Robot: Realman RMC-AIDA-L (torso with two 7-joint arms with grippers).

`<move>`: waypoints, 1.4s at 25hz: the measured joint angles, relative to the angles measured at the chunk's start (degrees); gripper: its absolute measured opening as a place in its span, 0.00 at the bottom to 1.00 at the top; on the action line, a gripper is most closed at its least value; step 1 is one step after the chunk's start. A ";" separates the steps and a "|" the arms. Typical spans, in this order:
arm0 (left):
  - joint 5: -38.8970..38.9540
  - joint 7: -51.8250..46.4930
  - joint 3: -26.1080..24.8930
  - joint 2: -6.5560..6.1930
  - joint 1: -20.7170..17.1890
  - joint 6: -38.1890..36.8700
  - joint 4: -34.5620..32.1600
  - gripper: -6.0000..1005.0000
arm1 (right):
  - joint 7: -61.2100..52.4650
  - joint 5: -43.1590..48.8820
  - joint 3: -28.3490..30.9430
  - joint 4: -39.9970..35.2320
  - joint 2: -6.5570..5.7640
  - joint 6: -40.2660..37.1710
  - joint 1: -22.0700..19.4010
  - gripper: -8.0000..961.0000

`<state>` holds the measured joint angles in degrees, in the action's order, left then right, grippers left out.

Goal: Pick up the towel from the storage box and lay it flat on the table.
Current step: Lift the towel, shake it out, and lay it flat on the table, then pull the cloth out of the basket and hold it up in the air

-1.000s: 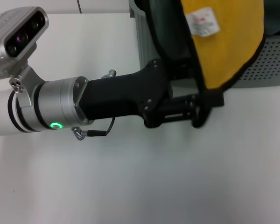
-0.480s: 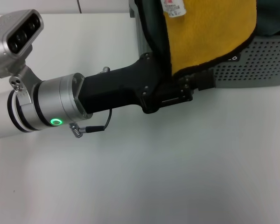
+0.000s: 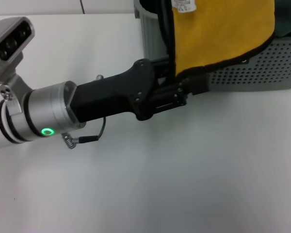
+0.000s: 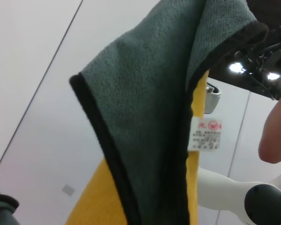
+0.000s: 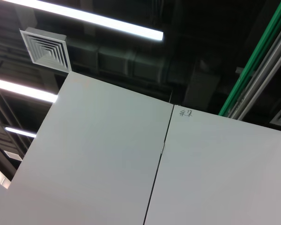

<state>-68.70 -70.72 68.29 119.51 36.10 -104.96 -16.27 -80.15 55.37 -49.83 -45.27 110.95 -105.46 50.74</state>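
Observation:
The towel (image 3: pixel 218 34), mustard yellow with black trim and a white label, hangs in front of the storage box (image 3: pixel 262 68); its top runs out of the head view. My left gripper (image 3: pixel 194 82) reaches in from the left beneath the towel's lower edge, which hides the fingertips. In the left wrist view the towel (image 4: pixel 93 201) hangs bunched from one point beside a grey-teal face (image 4: pixel 145 108), the label (image 4: pixel 205 135) showing. It looks pinched and lifted. The right gripper is out of view.
The grey-green box sits at the table's (image 3: pixel 184 174) far right, with dark teal cloth (image 3: pixel 287 19) inside it. White tabletop spreads in front of and left of the box. My left forearm (image 3: pixel 43 116) crosses the left side.
My left gripper drew back to the left and toward the box. The towel moved with it, so the label now sits at the frame's top edge.

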 joint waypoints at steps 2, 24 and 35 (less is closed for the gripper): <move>0.16 0.11 0.00 -0.11 -0.58 0.00 -0.12 0.53 | -0.05 -0.42 0.00 0.00 -0.06 -0.32 -0.16 0.07; 0.53 0.34 -0.05 -0.13 -1.33 0.01 -0.43 0.05 | -0.29 -1.32 -0.10 0.21 0.11 -1.67 -1.48 0.08; 1.45 0.42 -7.04 -1.06 -3.94 -8.19 -0.70 0.03 | -6.30 -0.88 -0.83 0.83 2.18 0.68 -6.46 0.08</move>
<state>-67.25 -70.31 61.25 118.45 32.16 -113.15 -16.97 -86.45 54.49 -50.66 -44.44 113.12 -104.78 44.28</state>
